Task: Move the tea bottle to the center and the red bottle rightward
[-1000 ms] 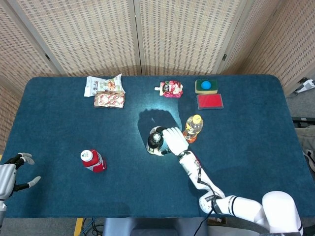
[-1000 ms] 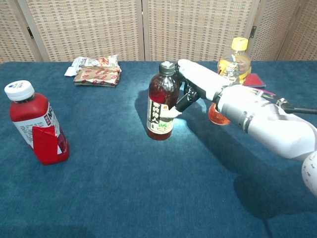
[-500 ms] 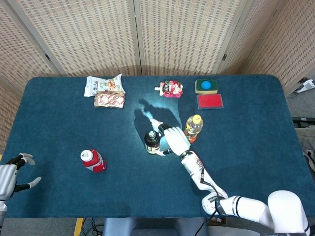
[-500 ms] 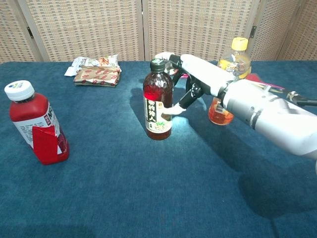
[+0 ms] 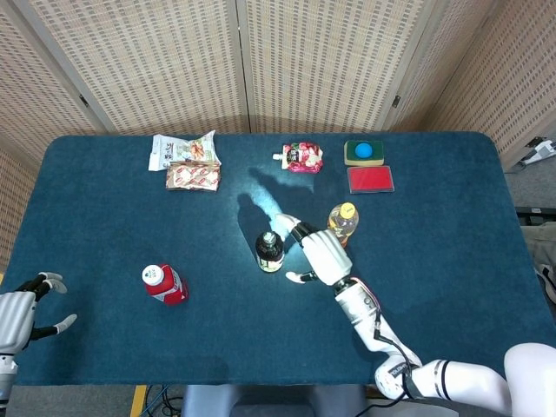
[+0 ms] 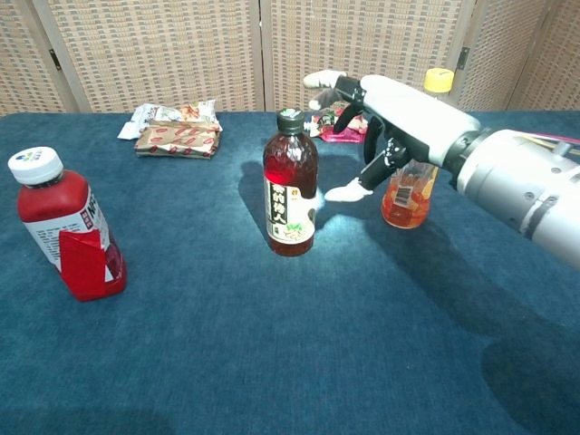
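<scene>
We've got the tea bottle standing upright abt mid-table, cap up, nothing touching it. Our right hand hangs just beside it on its right, fingers spread apart, holding nothing; in the head view the gap betw. hand and tea bottle is plain, so the tea half of the job looks done to us. What's left is the red bottle, and that's the relation that counts: it sits far over on the left side of the table, well apart from the right hand w/ the tea bottle between them. In the head view the red bottle lies nearer our left hand, which sits at the table's near-left edge, fingers apart and empty. The bottle leans a bit in the chest view; its long axis runs roughly vertical, white cap on top, so a side grasp round the body looks the natural approach. Judging by position, the left hand has the shorter reach and a clear path; the right would have to cross past the tea bottle and risk knocking it. "Rightward" means toward centre, so we'd watch the set-down spot doesn't crowd the tea bottle. The orange drink bottle stands just behind the right hand, close enough to bump.
</scene>
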Motion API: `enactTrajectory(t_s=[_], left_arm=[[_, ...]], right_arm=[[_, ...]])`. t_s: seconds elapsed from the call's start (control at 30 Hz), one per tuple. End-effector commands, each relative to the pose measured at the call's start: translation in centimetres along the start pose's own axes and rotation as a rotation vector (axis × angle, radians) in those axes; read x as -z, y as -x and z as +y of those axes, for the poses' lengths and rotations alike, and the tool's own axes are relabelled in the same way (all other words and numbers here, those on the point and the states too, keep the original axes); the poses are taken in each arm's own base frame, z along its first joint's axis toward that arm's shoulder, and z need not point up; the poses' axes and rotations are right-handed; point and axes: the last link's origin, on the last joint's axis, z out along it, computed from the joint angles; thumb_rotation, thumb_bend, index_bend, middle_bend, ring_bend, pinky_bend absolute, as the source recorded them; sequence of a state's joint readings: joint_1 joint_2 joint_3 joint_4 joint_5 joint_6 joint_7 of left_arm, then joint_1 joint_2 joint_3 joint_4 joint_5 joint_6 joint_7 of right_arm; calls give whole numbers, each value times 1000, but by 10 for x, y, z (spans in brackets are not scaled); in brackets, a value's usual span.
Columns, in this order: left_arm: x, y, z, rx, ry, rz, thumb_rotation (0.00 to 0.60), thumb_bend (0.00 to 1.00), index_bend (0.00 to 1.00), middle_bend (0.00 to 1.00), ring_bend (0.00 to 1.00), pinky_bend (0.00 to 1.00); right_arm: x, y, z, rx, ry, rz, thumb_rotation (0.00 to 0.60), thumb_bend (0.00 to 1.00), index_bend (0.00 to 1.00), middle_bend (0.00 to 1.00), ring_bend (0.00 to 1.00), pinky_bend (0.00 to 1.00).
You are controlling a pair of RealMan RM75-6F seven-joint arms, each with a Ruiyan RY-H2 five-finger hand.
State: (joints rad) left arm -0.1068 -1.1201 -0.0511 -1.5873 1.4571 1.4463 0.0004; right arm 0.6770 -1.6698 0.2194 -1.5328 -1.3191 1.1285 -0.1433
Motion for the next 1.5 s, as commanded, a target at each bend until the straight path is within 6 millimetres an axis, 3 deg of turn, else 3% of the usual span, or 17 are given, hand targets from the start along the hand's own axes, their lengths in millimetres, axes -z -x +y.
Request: enactTrajectory(t_s=[0.03,0.53,0.87,1.0,1.37,1.5], left_arm=[[0,1,0,-1,1,-2,600,91,463,337,410,677],[0,5,7,-6,21,-15,600,91,463,337,410,677],[-3,4,19,25,48,0,600,91,452,339,410,677],[-5,8,27,45,62,-9,600,91,426,339,410,677],[-18,15,57,205,106,-41,600,91,324,332,386,674],[-24,20,66,281,119,-75,600,91,233,243,300,605]], right_arm=[[15,-7,1,30,0,19,600,7,36,140,243,517],[92,-37,-2,181,-71,65,600,9,36,182,244,517],[164,-79,28,293,-26,62,600,33,37,280,246,517],[193,-87,42,289,-8,88,600,35,95,318,263,517],[236,-92,57,244,50,126,600,35,117,365,291,517],[245,-94,57,222,45,140,600,35,117,366,291,517]])
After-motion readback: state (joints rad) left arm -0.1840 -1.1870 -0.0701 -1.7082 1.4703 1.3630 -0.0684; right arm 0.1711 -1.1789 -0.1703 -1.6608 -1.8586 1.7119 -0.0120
